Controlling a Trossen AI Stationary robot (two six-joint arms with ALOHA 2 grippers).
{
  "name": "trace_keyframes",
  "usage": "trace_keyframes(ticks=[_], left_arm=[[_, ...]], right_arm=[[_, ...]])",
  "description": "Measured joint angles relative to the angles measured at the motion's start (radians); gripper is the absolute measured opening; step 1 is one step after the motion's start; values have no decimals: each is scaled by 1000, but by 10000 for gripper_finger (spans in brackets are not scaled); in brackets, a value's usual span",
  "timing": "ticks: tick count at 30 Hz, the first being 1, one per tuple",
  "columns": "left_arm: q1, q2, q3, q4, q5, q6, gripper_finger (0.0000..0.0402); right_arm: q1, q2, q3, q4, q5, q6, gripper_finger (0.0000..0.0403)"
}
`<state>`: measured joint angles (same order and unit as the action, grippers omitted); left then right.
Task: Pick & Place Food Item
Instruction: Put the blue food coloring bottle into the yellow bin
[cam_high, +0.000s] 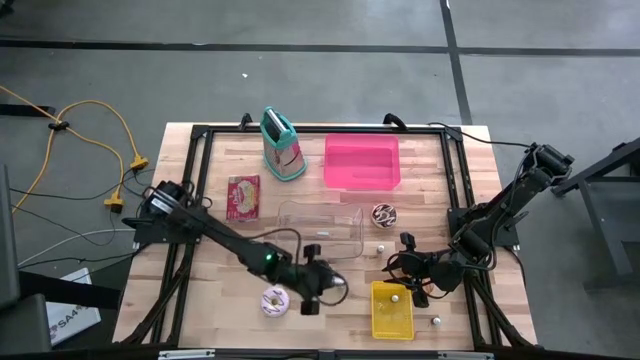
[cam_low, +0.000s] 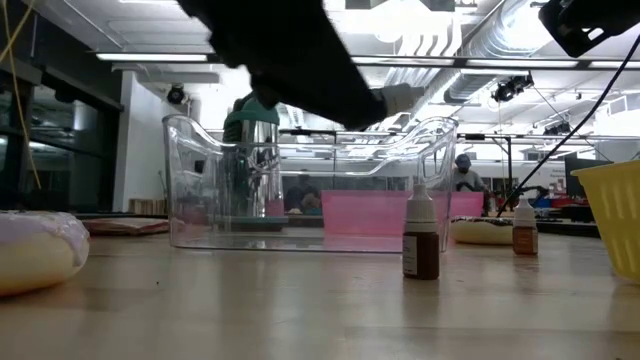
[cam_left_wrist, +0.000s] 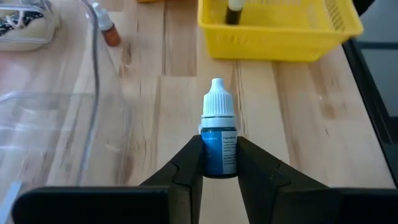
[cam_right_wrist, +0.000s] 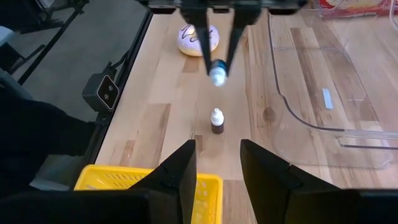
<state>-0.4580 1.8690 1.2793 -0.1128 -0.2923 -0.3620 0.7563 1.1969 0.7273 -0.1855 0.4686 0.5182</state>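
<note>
Gripping a small blue dropper bottle (cam_left_wrist: 219, 140) between its two dark fingers, the left gripper (cam_left_wrist: 219, 163) sits low in the middle of the high view, just right of the frosted donut (cam_high: 274, 300). That bottle is smooth plastic with a white ribbed cap and a printed label, and both fingers are pressed against its sides, so it's clamped tight.

Right gripper (cam_right_wrist: 217, 163) is near the lower right of the high view, above the yellow basket (cam_high: 391, 314). Its fingers stand apart with nothing between them. Looking past them you can see a tiny brown dropper bottle (cam_right_wrist: 216, 121) standing upright on the bare wood.

The yellow basket is a rectangular plastic thing with slotted mesh walls, and it has another little bottle (cam_high: 396, 296) inside. The table (cam_high: 205, 266) is pale wood planks with visible grain, framed by black rails.

Other stuff around: a clear plastic bin (cam_high: 322, 226) with rounded corners in the middle, a pink bin (cam_high: 361, 163) toward the upper centre, a teal-topped carton (cam_high: 282, 146) left of it, a flat red snack packet (cam_high: 243, 196), and a chocolate-topped donut (cam_high: 384, 213) by the clear bin's right edge. One more tiny bottle (cam_high: 436, 321) stands just right of the basket. In the low view the clear bin lets you see what's behind it.
</note>
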Motion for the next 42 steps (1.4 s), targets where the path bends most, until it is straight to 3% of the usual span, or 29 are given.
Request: trace_keyframes(ticks=[10,42], left_arm=[[71,0,1,125,101,122,74],[61,-1,2,144,102,123,74]], right_arm=[[0,0,0,2,0,0,114],[0,0,0,6,0,0,114]])
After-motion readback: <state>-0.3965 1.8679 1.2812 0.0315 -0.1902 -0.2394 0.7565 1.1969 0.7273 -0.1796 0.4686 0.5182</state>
